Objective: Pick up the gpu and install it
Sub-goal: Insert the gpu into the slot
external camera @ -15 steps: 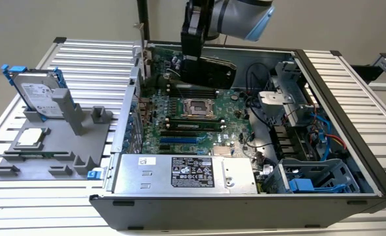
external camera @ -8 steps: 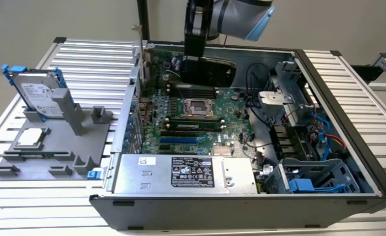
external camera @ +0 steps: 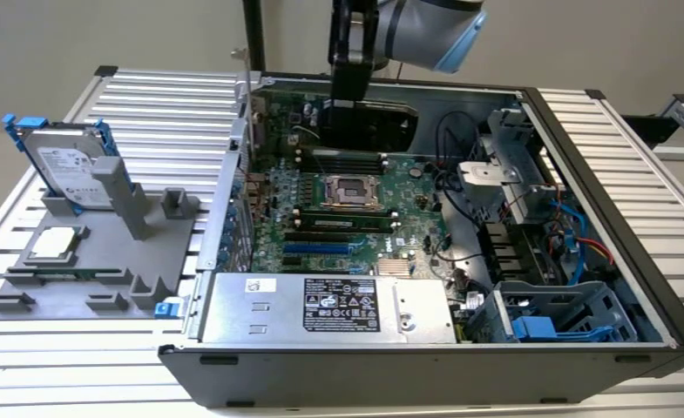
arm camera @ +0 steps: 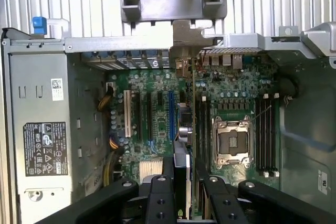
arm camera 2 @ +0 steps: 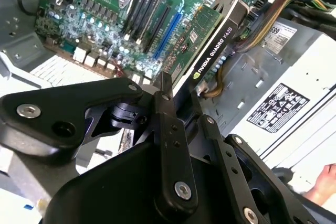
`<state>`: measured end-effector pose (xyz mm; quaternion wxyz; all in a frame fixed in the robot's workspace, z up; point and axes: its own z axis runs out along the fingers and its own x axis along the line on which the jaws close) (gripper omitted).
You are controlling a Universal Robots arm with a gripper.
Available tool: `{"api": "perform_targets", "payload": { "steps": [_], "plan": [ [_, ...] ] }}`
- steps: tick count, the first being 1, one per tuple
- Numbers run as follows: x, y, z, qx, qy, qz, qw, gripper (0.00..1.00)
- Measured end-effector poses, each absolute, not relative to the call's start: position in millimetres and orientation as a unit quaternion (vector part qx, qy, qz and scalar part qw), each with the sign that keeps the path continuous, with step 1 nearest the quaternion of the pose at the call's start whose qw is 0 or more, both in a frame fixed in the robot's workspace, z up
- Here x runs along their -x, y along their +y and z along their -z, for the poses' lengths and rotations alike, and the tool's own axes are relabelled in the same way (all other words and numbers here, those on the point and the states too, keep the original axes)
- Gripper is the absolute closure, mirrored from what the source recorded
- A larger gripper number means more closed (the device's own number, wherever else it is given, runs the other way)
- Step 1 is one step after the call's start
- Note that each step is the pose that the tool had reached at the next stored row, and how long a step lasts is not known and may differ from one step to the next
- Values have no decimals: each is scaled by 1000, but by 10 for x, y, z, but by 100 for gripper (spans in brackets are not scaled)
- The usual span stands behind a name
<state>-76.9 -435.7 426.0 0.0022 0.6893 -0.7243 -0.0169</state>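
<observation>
Exterior view: the arm (external camera: 429, 26) reaches down into the open case (external camera: 435, 374). The gripper (external camera: 348, 126) carries the gpu (external camera: 389, 126) over the far end of the motherboard (external camera: 318, 235), beside the memory slots.

Second wrist view: the gripper (arm camera 2: 178, 98) is clenched on the gpu (arm camera 2: 210, 40), one finger on each face. The card stands on edge, tilted, above the board (arm camera 2: 105, 30).

First wrist view: the gpu (arm camera: 182, 145) appears edge-on between the fingers (arm camera: 168, 167), over the board (arm camera: 236, 93), between the blue slot (arm camera: 170, 116) and the memory slots.

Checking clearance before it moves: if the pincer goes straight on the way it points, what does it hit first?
Likely the circuit board, near the blue slot. The graphics card clamped in the pincer would touch first. Depth is unclear.
</observation>
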Motion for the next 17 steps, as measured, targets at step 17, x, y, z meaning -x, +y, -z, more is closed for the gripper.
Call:
{"api": "perform_targets", "payload": {
  "steps": [17],
  "plan": [
    [667,-4357,-4199,-682,-732,17,2,100]
  ]
}}
